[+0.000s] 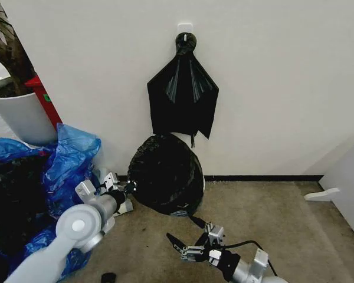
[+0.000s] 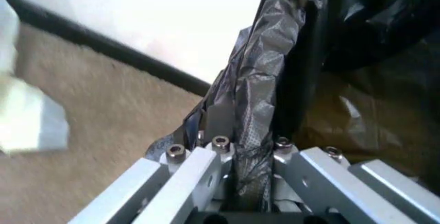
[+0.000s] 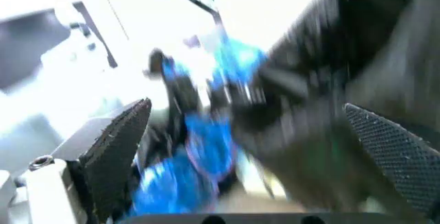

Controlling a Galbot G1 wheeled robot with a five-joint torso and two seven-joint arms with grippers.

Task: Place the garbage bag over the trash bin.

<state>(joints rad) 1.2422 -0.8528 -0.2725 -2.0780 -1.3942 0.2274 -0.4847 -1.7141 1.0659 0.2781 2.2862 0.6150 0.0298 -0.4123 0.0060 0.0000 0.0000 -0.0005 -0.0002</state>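
Right gripper (image 1: pixel 186 244) hangs low over the tan carpet (image 1: pixel 271 224), jaws spread wide, holding nothing. Further back, the left gripper (image 1: pixel 128 188) is clamped on the left edge of the glossy, wrinkly black plastic garbage bag (image 1: pixel 165 174), which sits against the white wall (image 1: pixel 271 82).

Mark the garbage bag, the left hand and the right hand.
garbage bag (image 1: pixel 165 174): head view, middle of its bulging front.
left hand (image 1: pixel 127 188): head view, fingertips at the bag's edge.
right hand (image 1: pixel 180 246): head view, between its spread fingertips.
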